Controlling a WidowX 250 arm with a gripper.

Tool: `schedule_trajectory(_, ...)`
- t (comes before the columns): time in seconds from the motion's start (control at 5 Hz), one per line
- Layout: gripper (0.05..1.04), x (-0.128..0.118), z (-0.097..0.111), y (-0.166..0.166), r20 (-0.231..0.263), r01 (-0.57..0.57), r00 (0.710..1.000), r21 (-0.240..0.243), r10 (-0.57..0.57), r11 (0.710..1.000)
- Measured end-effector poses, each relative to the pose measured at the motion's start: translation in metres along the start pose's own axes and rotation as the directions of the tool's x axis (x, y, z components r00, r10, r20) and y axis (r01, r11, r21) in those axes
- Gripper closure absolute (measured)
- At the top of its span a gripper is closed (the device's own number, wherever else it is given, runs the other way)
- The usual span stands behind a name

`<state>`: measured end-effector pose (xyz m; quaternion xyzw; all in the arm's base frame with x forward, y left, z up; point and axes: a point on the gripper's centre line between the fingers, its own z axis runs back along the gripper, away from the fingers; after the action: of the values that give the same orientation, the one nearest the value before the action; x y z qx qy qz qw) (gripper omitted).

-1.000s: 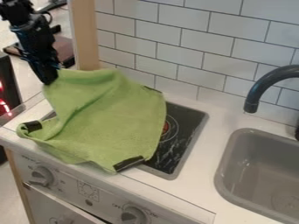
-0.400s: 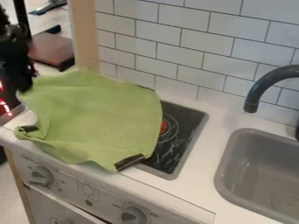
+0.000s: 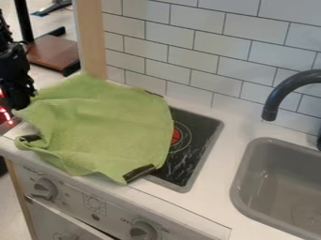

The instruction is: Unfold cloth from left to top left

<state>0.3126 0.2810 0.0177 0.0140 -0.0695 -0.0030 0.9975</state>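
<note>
The pincer hung at the left edge beside the cloth's upper left corner, the arm cut off by the view; how far open it was and whether it had hold of the cloth, I could not tell; the cloth lay rumpled over the left of the bench, hiding much of the hob; one corner pointed up toward the post, a dark-tabbed one down and right; no long axis stood out clearly.

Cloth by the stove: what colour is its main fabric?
The cloth is light green; camera view.
</note>
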Motion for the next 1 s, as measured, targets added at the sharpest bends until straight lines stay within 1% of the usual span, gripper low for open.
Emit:
schedule_trajectory(0.2,0.608,0.001,0.0,0.001,-0.008,-0.008,1.0,0.026,0.009,1.0)
schedule_trajectory(0.4,0.314,0.001,0.005,0.001,-0.021,-0.001,1.0,0.046,0.002,0.999)
schedule_trajectory(0.6,0.081,0.008,0.017,-0.006,-0.01,0.013,1.0,0.057,-0.012,0.998)
schedule_trajectory(1.0,0.085,0.02,0.027,-0.028,0.007,0.082,0.997,0.048,-0.083,0.995)
